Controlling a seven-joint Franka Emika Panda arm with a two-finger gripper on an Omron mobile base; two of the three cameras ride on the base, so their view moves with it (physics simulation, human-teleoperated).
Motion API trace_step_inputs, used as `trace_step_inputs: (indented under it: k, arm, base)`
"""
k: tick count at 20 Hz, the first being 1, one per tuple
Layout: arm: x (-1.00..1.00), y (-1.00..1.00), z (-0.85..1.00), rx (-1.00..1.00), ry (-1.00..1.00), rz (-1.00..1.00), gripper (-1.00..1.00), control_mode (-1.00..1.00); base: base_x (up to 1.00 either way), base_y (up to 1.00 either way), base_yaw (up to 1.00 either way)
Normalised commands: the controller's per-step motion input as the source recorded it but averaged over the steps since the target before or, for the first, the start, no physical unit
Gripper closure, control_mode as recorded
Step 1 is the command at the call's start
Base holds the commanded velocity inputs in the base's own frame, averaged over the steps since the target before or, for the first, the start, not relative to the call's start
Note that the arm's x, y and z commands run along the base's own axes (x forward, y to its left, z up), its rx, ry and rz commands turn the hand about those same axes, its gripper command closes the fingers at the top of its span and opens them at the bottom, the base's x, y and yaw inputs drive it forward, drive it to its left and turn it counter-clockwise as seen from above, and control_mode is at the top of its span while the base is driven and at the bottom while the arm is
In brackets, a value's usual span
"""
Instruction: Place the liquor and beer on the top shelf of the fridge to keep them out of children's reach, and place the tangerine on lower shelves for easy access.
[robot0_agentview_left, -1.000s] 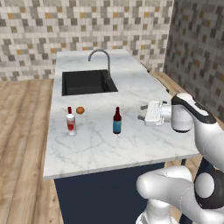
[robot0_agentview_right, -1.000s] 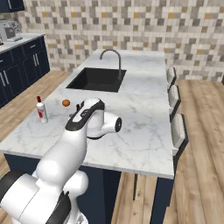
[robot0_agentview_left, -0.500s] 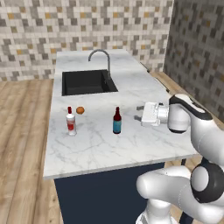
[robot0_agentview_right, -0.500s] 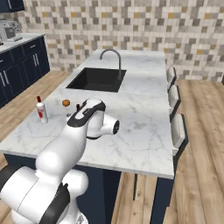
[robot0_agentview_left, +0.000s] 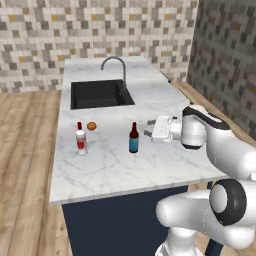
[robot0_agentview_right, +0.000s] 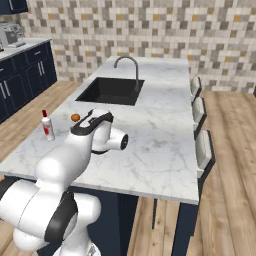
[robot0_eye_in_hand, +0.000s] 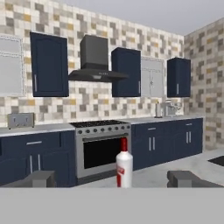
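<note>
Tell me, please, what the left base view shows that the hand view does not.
The left base view alone has the brown beer bottle, the tangerine and the tap. The hand view alone has the stove, hood and dark cabinets. Both share the red-capped liquor bottle and the open gripper.

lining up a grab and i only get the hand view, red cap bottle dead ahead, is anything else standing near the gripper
observer: yes, a brown bottle stands on the counter, nearer the open gripper than the clear bottle, untouched.
operator: ok and where's the orange fruit
observer: the tangerine lies on the counter just beside the clear bottle, on its sink side.
operator: what's past it
observer: the black sink, with a curved tap.
</note>
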Motion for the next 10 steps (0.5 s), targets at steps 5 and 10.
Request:
trace_step_inputs:
  k: [5, 10]
  arm:
    - [0.37, -0.01, 0.0, 0.0, 0.0, 0.0, -1.0, -1.0]
    - [0.37, -0.1, 0.0, 0.0, 0.0, 0.0, -1.0, -1.0]
  base:
    - [0.0, 0.0, 0.0]
    - [0.0, 0.0, 0.0]
